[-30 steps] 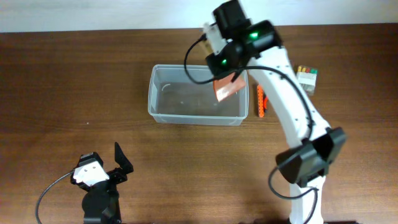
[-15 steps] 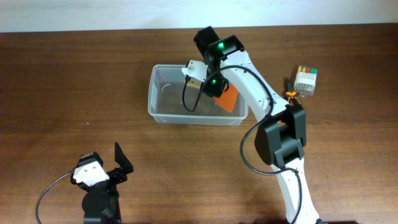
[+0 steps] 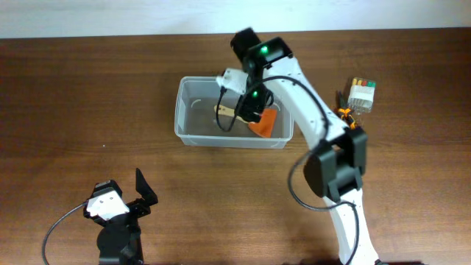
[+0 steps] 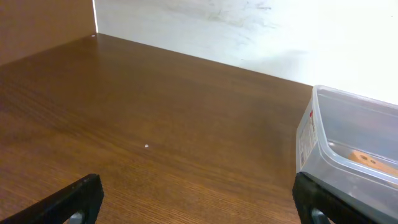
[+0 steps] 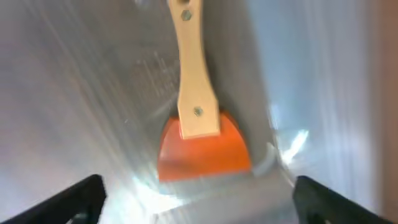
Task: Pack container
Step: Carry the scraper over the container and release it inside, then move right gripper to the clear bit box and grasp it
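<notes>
A second ago the orange scraper [image 5: 202, 146] hung over the right end of the container [image 3: 179, 110]. Now it lies flat on the container's floor at that same end. Your right fingers [image 5: 84, 194] stand wide apart with nothing between them, so I judge that piece packed. The left fingers [image 4: 78, 196] are wide too, idle at the near left. A small box [image 3: 363, 92] sits far right on the brown wood worktop [image 3: 88, 96], and a pale wall [image 4: 249, 31] runs behind.

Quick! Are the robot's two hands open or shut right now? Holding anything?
Left gripper: fingers open, holding nothing.
Right gripper: fingers open, holding nothing; the scraper lies in the container below it.
</notes>
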